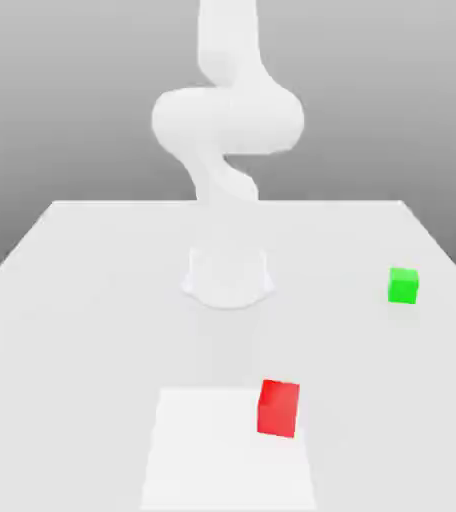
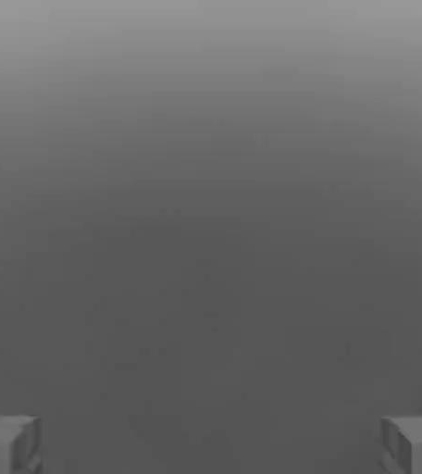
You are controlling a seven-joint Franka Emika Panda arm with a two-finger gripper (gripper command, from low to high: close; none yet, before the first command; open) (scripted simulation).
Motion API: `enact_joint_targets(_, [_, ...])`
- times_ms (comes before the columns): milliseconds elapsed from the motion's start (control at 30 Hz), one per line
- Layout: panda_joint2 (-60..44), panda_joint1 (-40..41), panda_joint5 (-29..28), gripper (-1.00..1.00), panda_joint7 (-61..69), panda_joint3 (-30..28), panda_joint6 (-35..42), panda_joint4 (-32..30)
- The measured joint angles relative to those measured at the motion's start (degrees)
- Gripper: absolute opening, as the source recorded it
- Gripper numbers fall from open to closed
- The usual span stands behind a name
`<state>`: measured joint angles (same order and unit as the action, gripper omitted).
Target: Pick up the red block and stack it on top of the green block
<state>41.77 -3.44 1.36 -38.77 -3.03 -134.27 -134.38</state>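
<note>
The red block [image 1: 278,408] sits on the white table toward the front, a little to the exterior view's right of centre. The green block [image 1: 403,285] rests farther back, near the table's edge on the exterior view's right, well apart from the red one. In the hand view my gripper [image 2: 211,444] is open. Its two grey fingertips [image 2: 6,442] stand far apart with nothing between them, and plain grey background lies beyond. The white arm [image 1: 227,120] rises from the table's middle and bends upward out of the picture.
The arm's round base [image 1: 228,278] stands at the centre of the white table [image 1: 92,300]. A brighter white square patch [image 1: 202,460] lies at the front, and the red block rests on its corner. The table's edges slant inward toward the back.
</note>
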Motion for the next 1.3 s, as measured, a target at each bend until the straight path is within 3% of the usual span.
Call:
enact_joint_targets(267, [-13.8, -10.9, 3.8, 0.0, 22.4, -8.1, -8.1, -8.4])
enact_joint_targets(567, [-28.9, -19.3, 6.3, 0.0, 45.7, -11.9, -17.0, -17.7])
enact_joint_targets(900, [-41.9, -21.5, -0.8, 0.0, 60.8, -11.5, -26.8, -26.1])
enact_joint_targets(1133, [-48.7, -20.8, 4.4, 0.0, 65.2, -9.4, -32.5, -24.9])
enact_joint_targets(1300, [-54.3, -17.4, 9.3, 0.0, 68.7, -4.8, -37.1, -24.4])
